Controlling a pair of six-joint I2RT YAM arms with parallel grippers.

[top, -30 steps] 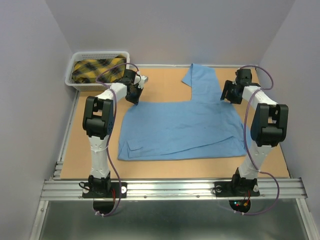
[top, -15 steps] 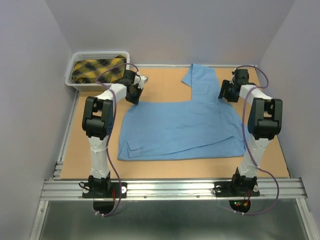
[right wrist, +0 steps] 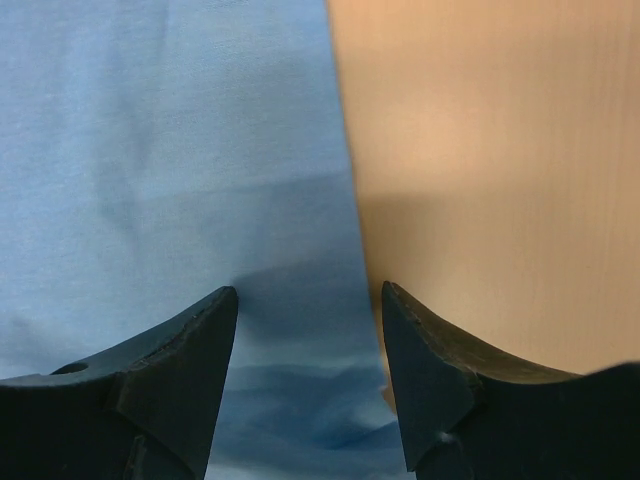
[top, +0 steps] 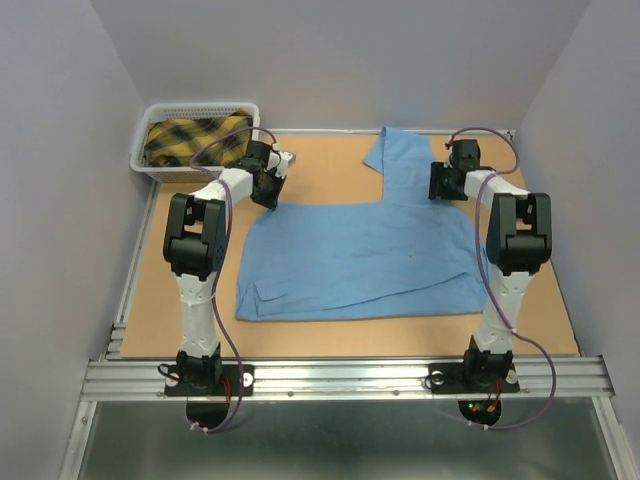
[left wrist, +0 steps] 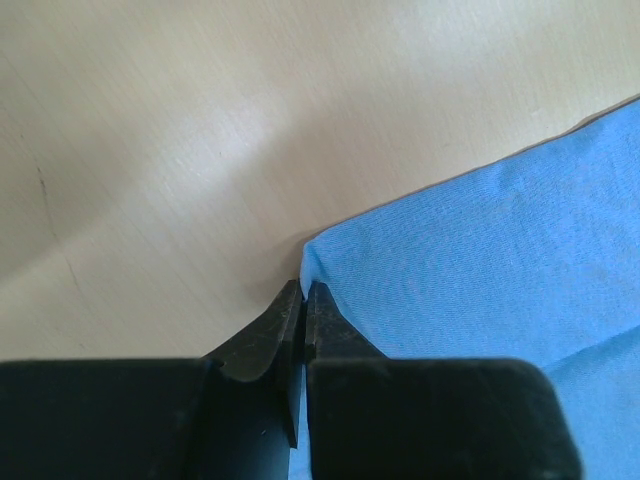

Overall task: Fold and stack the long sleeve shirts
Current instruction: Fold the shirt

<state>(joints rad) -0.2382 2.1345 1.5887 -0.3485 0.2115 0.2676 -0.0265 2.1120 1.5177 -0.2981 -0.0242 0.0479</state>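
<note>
1. Table (top: pixel 330 335). Tan board top, metal rail along the 6 o'clock edge, grey walls on the other three sides.

2. Light blue shirt (top: pixel 360 250). Spread flat across the middle of the table, body wide from 9 to 3 o'clock, with a slight fold near the 7 o'clock corner. One sleeve (top: pixel 400 160) laid straight out toward 12 o'clock, reaching close to the far edge.

3. Basket (top: pixel 200 106). White, slotted walls, set at the table's 10 o'clock corner, close to the shirt.

4. Plaid cloth (top: pixel 190 135). Yellow and black, bundled inside the basket.

5. Left gripper (top: pixel 268 197). Down at the shirt's 10 o'clock corner. Jaws pressed together to a bare slit in the wrist view (left wrist: pixel 303 295), with the very tip of the cloth corner (left wrist: pixel 480 270) pinched between them.

6. Right gripper (top: pixel 437 183). At the 3 o'clock side of the sleeve, near where sleeve meets body. Jaws spread well apart (right wrist: pixel 308 295), nothing between them, straddling the sleeve's edge (right wrist: pixel 170 150) over cloth and bare board. Possibly touching the fabric; too close to tell.
</note>
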